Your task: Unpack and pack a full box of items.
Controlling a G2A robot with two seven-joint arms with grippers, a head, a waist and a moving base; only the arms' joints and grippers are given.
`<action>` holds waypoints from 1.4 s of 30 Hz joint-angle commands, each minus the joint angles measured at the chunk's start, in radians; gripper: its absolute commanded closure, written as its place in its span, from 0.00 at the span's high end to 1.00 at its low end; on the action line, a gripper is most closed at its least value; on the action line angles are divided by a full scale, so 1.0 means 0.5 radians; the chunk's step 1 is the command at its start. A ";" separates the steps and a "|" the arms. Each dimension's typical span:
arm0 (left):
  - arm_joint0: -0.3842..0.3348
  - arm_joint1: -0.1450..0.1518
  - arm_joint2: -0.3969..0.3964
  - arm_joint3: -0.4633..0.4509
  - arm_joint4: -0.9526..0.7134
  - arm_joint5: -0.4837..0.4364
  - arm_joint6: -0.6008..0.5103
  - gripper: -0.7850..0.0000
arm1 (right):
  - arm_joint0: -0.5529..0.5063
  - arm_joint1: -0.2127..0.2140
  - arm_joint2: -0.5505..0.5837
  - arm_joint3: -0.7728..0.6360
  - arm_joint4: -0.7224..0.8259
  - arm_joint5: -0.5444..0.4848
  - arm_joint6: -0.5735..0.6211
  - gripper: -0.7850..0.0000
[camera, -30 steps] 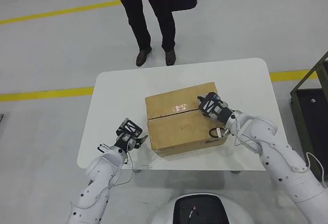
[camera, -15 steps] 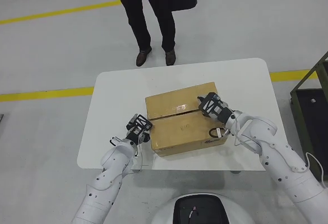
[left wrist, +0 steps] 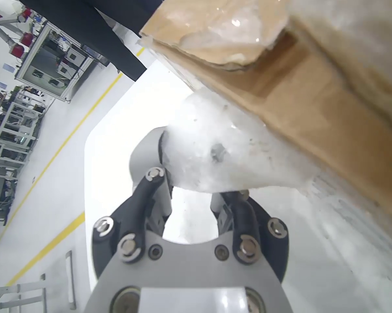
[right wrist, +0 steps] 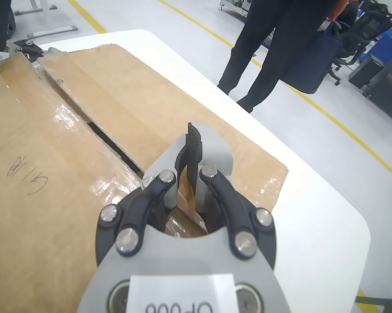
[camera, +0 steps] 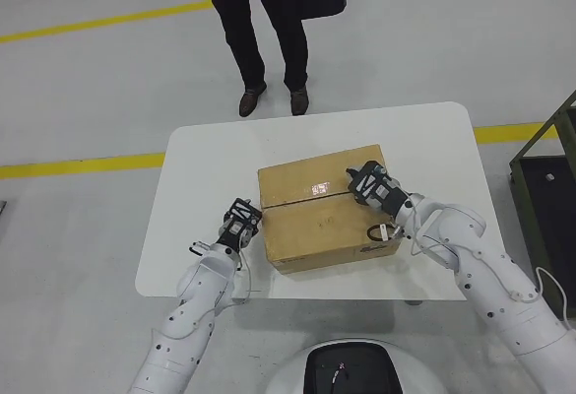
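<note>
A closed cardboard box [camera: 317, 212] with taped flaps and a seam across its middle sits on the white table [camera: 209, 177]. My left gripper [camera: 241, 214] is pressed against the box's left end. In the left wrist view, its fingers [left wrist: 147, 151] stand a little apart just under the flap's torn edge [left wrist: 215, 56], so the left gripper [left wrist: 182, 144] is open. My right gripper [camera: 363, 181] rests on top of the box at the seam's right end. It is shut [right wrist: 192, 138], with nothing visible between its pads, over the gap between the flaps [right wrist: 111, 141].
A person in dark trousers [camera: 268, 49] stands just beyond the table's far edge. A green metal frame [camera: 563, 177] stands to the table's right. Bare table surface lies left of the box and along the far side.
My left gripper has moved right, from the open table to the box's left end, and its fingers have narrowed. The box has shifted slightly right. The right gripper has stayed put.
</note>
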State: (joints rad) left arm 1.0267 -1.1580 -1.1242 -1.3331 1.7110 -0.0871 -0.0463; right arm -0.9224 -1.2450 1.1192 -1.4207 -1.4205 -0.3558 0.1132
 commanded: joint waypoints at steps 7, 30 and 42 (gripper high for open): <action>0.167 0.032 -0.156 -0.242 -0.006 -0.067 -0.075 0.00 | 0.002 -0.006 -0.006 0.009 -0.002 0.000 -0.002 0.00; 0.293 0.024 -0.349 -0.705 0.117 0.247 -0.235 1.00 | 0.000 -0.019 -0.006 0.012 -0.009 -0.003 -0.008 0.00; 0.160 -0.011 -0.297 -0.809 0.028 0.183 -0.130 1.00 | 0.000 -0.023 0.010 0.012 -0.001 -0.005 -0.008 0.00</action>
State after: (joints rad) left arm 1.1139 -1.1626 -1.2767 -1.7384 1.7253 0.0104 -0.1126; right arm -0.9220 -1.2565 1.1239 -1.4146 -1.4218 -0.3590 0.1108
